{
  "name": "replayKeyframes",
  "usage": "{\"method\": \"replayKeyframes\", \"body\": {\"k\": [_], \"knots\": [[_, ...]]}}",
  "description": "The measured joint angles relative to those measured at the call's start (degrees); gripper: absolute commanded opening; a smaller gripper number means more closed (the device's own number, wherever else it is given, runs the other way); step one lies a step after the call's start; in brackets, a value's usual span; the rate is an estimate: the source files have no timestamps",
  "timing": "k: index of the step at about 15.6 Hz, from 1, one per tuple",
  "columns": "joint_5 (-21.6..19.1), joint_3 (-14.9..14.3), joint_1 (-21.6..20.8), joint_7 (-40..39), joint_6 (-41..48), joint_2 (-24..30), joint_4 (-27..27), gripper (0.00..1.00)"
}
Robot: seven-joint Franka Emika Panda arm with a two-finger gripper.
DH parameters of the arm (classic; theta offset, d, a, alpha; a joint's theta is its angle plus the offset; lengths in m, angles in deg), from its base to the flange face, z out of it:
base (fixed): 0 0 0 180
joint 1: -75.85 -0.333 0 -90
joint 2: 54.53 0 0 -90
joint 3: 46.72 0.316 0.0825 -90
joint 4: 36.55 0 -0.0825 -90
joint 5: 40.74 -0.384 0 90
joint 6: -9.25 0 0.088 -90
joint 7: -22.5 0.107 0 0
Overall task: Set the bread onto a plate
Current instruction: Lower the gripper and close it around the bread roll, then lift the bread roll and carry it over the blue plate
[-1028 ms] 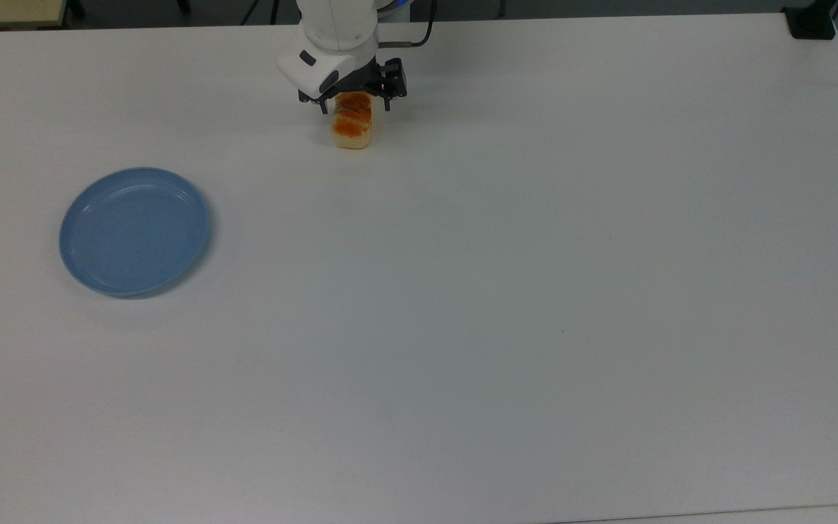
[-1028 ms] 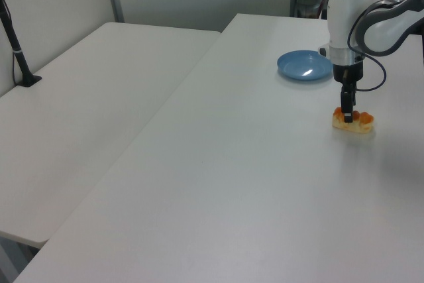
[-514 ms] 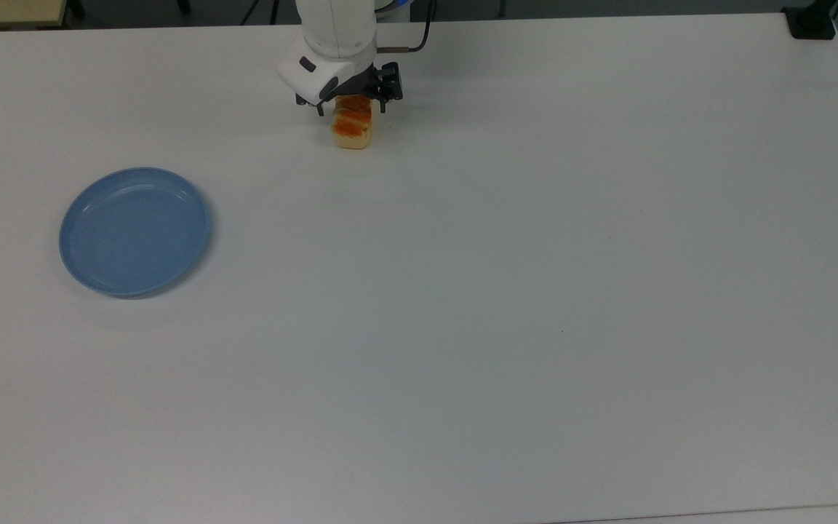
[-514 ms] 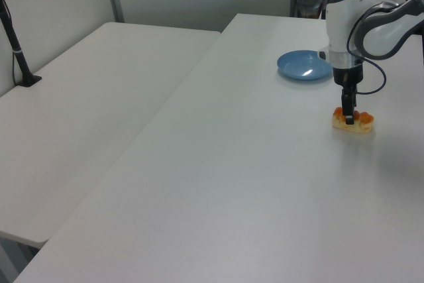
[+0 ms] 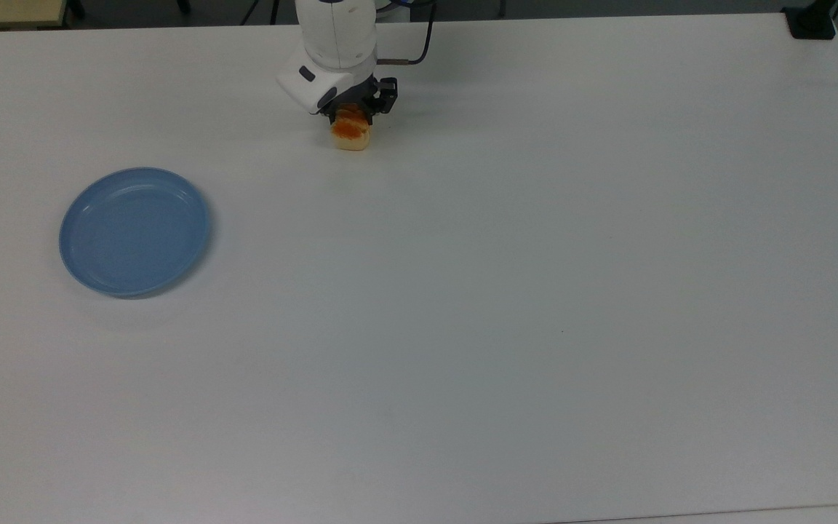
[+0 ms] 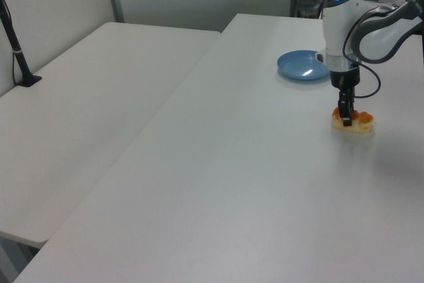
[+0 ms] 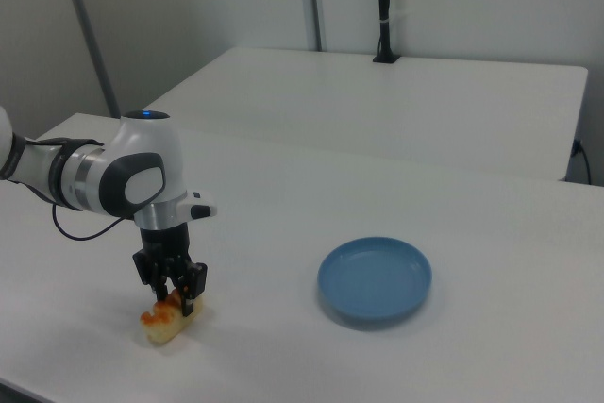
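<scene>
The bread [image 5: 351,135] lies on the white counter [image 5: 506,291], the gripper [image 7: 174,301] jaws clamped on its sides; the plate [image 5: 134,231] sits well apart

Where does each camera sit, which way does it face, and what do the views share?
Top view: high above the table, facing down; arm's wrist and gripper at the top edge, over the bread.
Left view: beside the table, looking along it toward the plate; forearm at the left view's right.
Right view: opposite side, raised, looking down; arm at the right view's left.
All three share bread, plate and gripper.
</scene>
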Motion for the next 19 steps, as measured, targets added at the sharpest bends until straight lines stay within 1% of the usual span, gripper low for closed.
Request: {"method": "replayKeyframes", "body": {"k": [4, 8, 13, 17, 19], "knots": [[0.0, 0.0, 0.2, 0.5, 0.7, -0.1, -1.9, 0.55], [0.1, -0.1, 2.4, 0.3, 7.0, -0.1, -7.4, 0.55], [0.1, -0.3, 6.2, -2.9, 13.0, -0.2, -14.5, 0.55], [0.1, -0.5, 10.8, -6.6, 13.6, -0.7, -19.9, 0.55], [0.1, -0.5, 13.0, -7.8, 13.6, -2.0, -23.3, 0.55]]}}
